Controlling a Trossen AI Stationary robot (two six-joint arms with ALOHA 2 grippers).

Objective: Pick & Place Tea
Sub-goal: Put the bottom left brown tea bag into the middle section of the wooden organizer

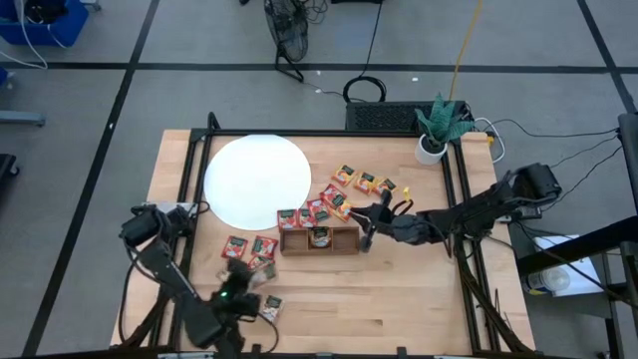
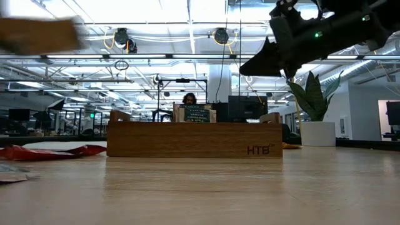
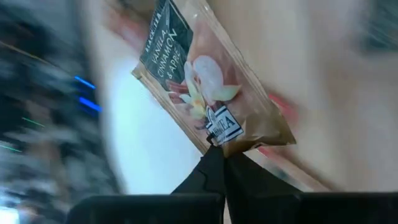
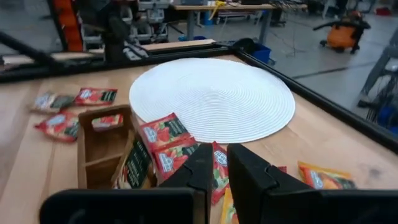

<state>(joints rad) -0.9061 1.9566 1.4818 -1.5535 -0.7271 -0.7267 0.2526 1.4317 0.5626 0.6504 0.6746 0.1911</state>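
Left gripper (image 3: 217,163): we see it clamped on a brown vanilla-cinnamon paper tea sachet (image 3: 208,87) — near the long brown wooden tray (image 1: 319,240).
Right gripper (image 4: 221,163): fingers closed, empty — beside that tray.

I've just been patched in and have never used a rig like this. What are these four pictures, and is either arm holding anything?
Two dark robot arms work at a wooden table. One camera looks straight down; one sits at table height; one rides on each wrist.

On the table lie a white disc, a wooden tray with three compartments, a potted plant and scattered tea sachets in red and orange-yellow.

The left gripper, near the table's front edge, is shut on a vanilla cinnamon sachet, pinched by its corner. The right gripper hangs by the tray's right end, jaws nearly together, holding nothing that I can see.
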